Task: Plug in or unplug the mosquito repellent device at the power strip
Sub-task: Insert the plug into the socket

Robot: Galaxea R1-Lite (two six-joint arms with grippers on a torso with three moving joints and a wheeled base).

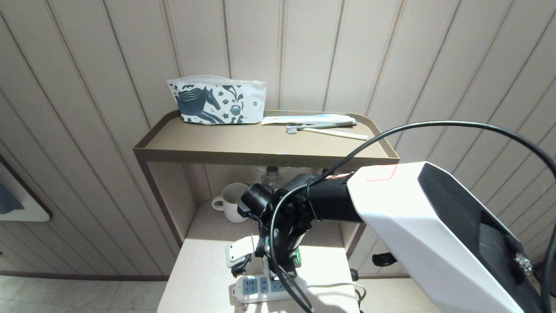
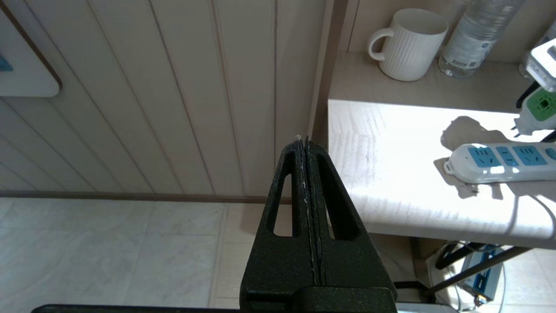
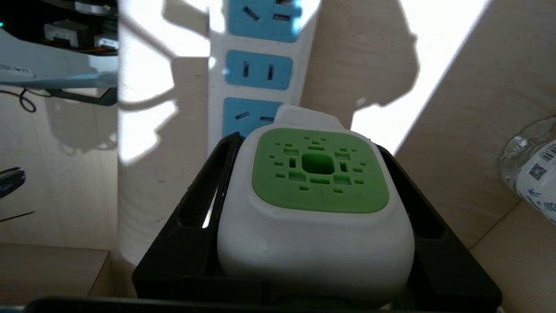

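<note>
My right gripper [image 3: 306, 145] is shut on the mosquito repellent device [image 3: 319, 182], its black fingers pressing the white cap's two sides; the green vented top faces the wrist camera. The device hangs just above the power strip [image 3: 258, 69], over its nearest blue socket. In the left wrist view the device [image 2: 541, 106] sits clear of the power strip [image 2: 499, 163], its plug pins showing in the air. In the head view the right arm covers most of the device [image 1: 296, 257]; the power strip [image 1: 260, 288] lies at the table's front. My left gripper [image 2: 304, 141] is shut and empty, parked off the table's left side.
A white mug [image 2: 408, 43] and a water bottle [image 2: 475, 37] stand in the niche behind the table. The shelf tray [image 1: 265, 152] above holds a horse-print pouch [image 1: 217, 102] and a toothbrush [image 1: 321, 128]. The strip's white cable [image 1: 334, 285] runs off to the right.
</note>
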